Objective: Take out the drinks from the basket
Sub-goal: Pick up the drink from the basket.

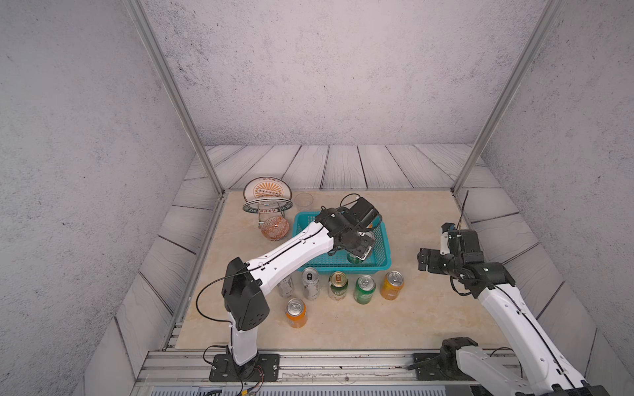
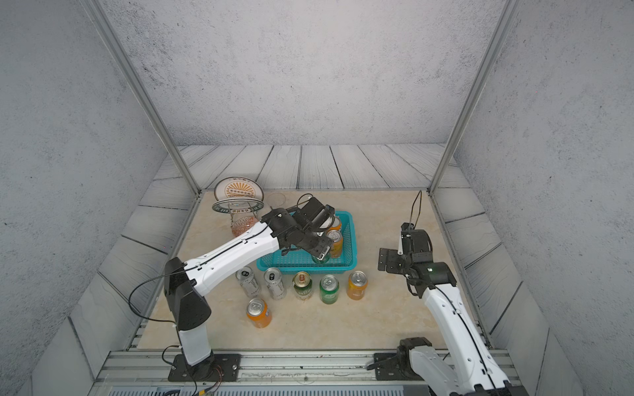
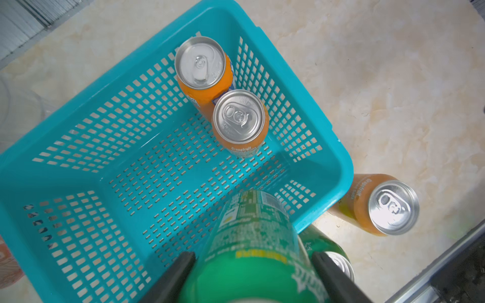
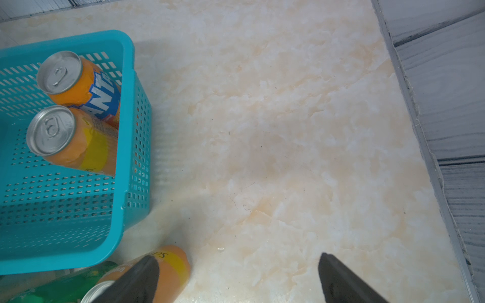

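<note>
Drink in question was the green can (image 3: 252,236), clamped between the two black fingers of my left claw (image 3: 252,258) at the corner of the teal basket (image 3: 343,173) closest to my base. Its long axis pointed away from the claw, down toward the perforated floor and a little tilted. Whether its bottom touched the floor, I could not tell. The near wall of the basket stood between this can and the row of cans (image 1: 364,288) on the table (image 4: 288,131), so I judged the can had to rise over the rim first and then come toward me.

Inside, by the right wall, two more stood upright and close together. The farther orange can (image 4: 73,89) showed white letters "ANT" on blue, and the nearer orange can (image 3: 238,118) the word "Grapefruit". The same word was on the outer orange can (image 3: 393,210), just beside the basket corner. Writing on the green can was too blurred to read. My right claw (image 4: 237,257) hung wide open and empty above the table, to the right of the basket.
</note>
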